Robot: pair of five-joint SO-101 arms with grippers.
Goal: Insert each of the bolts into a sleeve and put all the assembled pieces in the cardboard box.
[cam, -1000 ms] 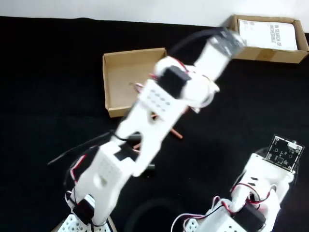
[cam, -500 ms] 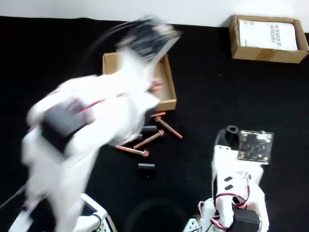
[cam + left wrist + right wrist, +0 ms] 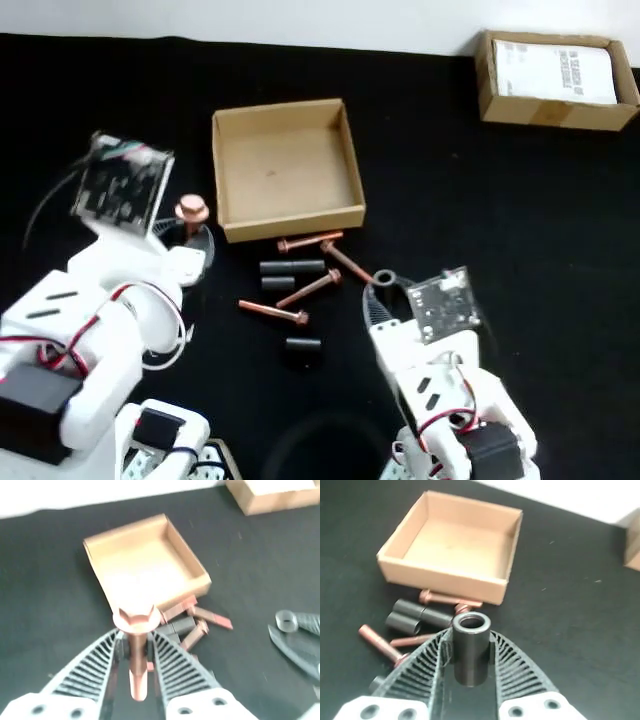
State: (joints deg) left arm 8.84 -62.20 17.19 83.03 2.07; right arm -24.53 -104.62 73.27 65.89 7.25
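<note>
My left gripper (image 3: 190, 226) is shut on a copper bolt (image 3: 190, 210), held head-up left of the open cardboard box (image 3: 286, 218). In the left wrist view the bolt (image 3: 136, 625) stands upright between the fingers of that gripper (image 3: 136, 639). My right gripper (image 3: 383, 288) is shut on a black sleeve (image 3: 385, 277), right of the loose parts; in its wrist view the sleeve (image 3: 470, 647) stands bore-up in the gripper (image 3: 470, 641). In front of the box, several bolts (image 3: 309, 287) and four sleeves (image 3: 292, 268) lie on the black table.
A second cardboard box (image 3: 555, 110) holding a printed sheet sits at the far right corner. The cardboard box (image 3: 445, 582) is empty inside. One sleeve (image 3: 303, 345) lies apart from the others, nearest the arm bases.
The left arm swung from over the box and table middle back to the left side, bolt now upright. The right arm shifted left toward the loose parts with the sleeve.
</note>
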